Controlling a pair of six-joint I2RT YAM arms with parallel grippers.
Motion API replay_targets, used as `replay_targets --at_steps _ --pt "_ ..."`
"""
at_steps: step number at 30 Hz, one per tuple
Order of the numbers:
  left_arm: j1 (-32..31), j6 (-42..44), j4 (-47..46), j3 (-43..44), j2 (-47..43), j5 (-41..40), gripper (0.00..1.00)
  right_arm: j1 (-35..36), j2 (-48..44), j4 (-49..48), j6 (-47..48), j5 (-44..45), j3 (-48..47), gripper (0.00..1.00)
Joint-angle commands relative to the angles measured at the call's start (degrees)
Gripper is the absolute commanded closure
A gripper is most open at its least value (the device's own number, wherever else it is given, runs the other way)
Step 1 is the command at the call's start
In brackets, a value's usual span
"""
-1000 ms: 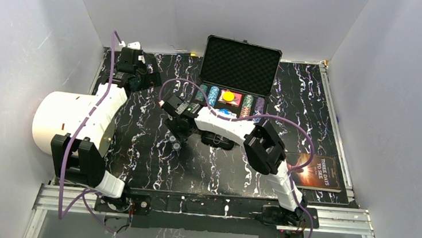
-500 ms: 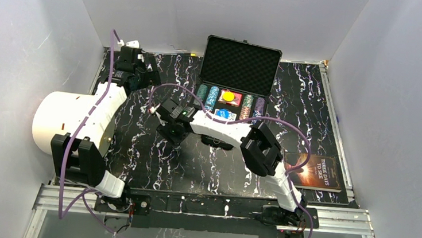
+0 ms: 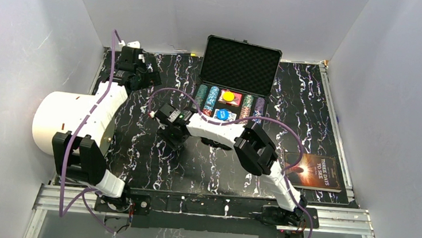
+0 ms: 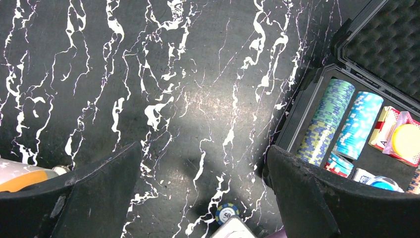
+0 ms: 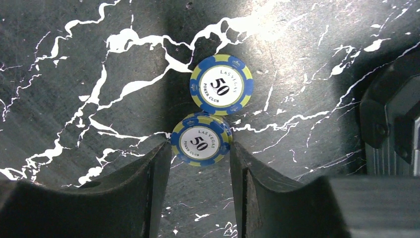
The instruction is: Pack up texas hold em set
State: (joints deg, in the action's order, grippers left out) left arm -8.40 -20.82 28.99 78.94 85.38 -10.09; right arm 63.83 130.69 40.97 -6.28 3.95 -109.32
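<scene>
Straddling near chip [image 5: 201,145] with right gripper [image 5: 199,148] on table [image 5: 74,59], beside open case [image 3: 240,64]; cannot tell whether pinched or loose. Second chip [image 5: 221,85] just beyond. Left gripper [image 4: 203,148] splayed wide, empty. From above, both hidden under right arm [image 3: 219,130].

- Blue chip [image 5: 221,84]: "50 POKER CLUB".
- Second blue chip [image 5: 201,145] (print tilted): "LAS VEGAS 50 POKER CLUB".
- Book [image 3: 314,172], tabletop's [image 3: 313,105] near right corner: "THREE DAYS TO SEE".

From above, your case [image 4: 303,110] sits at twelve o'clock on the table [image 3: 204,170], with its lid [image 3: 239,65] standing behind. The book [image 3: 314,173] lies at four o'clock and the cylinder [image 3: 64,119] at nine. At the case's eight o'clock, a first chip [image 5: 221,84] lies just beside a second chip [image 5: 200,145].
</scene>
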Motion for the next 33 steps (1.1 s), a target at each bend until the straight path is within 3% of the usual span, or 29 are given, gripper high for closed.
replay_targets --at_steps 1,9,19,21,28,33 --pt "0.3 0.1 1.1 2.4 -0.1 0.4 0.02 0.0 0.4 -1.2 -0.6 2.0 -2.2 0.43" --pt "0.2 0.1 1.1 2.7 0.2 0.6 0.02 0.1 0.3 -1.1 -1.0 1.6 -2.3 0.3" --pt "0.2 0.2 1.1 3.1 0.6 0.9 0.02 -0.1 2.4 -1.3 -1.0 -1.0 -2.2 0.28" --pt "0.2 0.1 1.1 3.1 0.7 1.0 0.02 -0.2 2.6 -1.2 -1.1 -1.2 -2.2 0.31" --pt "0.2 0.2 1.1 2.9 0.4 0.6 0.02 -0.5 0.2 -0.1 -1.4 0.6 0.2 0.61" --pt "0.2 -0.2 1.1 2.7 0.6 0.9 0.02 -0.6 -2.9 0.0 -1.8 2.6 2.5 0.65"
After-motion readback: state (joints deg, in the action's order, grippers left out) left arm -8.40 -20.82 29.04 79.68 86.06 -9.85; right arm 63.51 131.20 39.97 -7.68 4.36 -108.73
